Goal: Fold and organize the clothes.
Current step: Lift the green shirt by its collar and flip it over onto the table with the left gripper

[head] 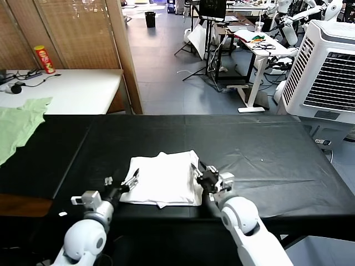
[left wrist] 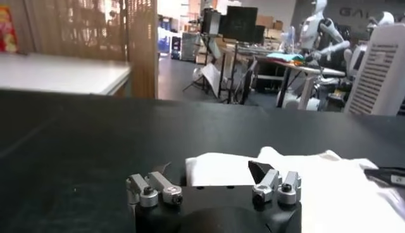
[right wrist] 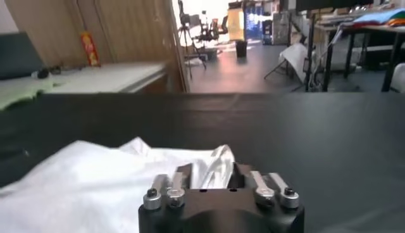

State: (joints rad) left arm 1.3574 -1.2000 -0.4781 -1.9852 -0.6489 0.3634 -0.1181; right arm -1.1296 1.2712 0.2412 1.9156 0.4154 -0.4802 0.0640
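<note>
Head view shows the white T-shirt [head: 165, 180] lying as a partly folded, roughly rectangular stack on the black worktop [head: 266, 166], close to the near edge and about midway along it, plain side up with no print visible. The left gripper [head: 128, 181] hovers at the shirt's left edge; in the left wrist view its fingers stand well apart with only bare cloth and worktop between them, holding nothing. The right gripper [head: 201, 173] is at the shirt's right edge; in the right wrist view a raised ridge of white fabric rises between its fingers, which are opening around that fold, releasing the T-shirt's edge. Judgement: one arm is letting go of the cloth while the other waits, spread open, ready to take the opposite edge. Folding looks well advanced, though the outline remains uneven at the near edge. A light green garment [head: 16, 124] lies at the far left corner, apart from the work.
</note>
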